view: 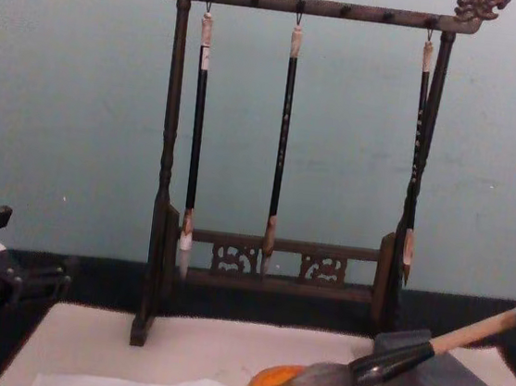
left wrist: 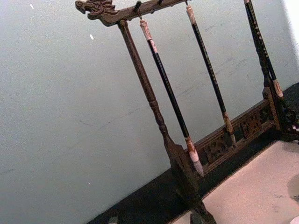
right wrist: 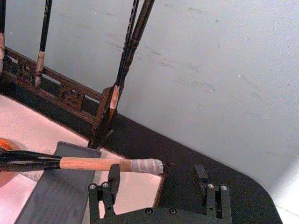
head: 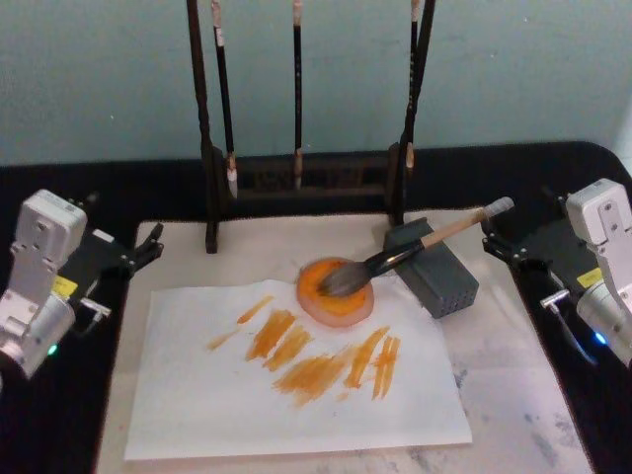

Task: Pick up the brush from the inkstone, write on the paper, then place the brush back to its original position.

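Head view, grey brush [head: 415, 247] on orange inkstone [head: 336, 308], left gripper [head: 150, 247], right gripper [head: 491, 244] both released

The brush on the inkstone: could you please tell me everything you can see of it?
The brush is large, with bushy grey bristles, a black ferrule, a pale wooden handle and a whitish wrapped end. It lies tilted. Its bristles rest in the round orange inkstone and its shaft is propped across the grey perforated block. Its end is raised toward the right gripper, which is open and apart from it.
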You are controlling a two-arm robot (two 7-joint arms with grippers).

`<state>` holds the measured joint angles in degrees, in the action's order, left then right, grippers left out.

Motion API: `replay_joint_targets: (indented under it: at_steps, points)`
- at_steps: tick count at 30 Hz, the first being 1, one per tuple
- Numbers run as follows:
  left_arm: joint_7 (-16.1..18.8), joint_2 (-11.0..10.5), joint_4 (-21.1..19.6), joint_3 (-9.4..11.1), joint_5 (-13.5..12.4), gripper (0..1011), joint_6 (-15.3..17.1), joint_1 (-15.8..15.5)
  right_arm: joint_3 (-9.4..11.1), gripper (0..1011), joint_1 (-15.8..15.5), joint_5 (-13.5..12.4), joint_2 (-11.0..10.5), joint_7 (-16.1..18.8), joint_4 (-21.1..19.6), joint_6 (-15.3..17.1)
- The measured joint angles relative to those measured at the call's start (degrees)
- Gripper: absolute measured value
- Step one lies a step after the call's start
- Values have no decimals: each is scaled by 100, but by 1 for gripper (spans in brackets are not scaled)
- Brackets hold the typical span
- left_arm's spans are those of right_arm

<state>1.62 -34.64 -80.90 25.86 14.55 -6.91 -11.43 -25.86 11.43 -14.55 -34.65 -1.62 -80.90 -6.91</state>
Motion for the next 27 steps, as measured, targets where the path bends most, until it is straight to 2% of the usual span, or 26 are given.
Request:
replay_joint_targets:
  at_steps: [27]
  points:
    - [0, 0, 0, 0, 0, 1001, 0, 0, 0, 1000, 0, 0, 0, 0, 0, 0]
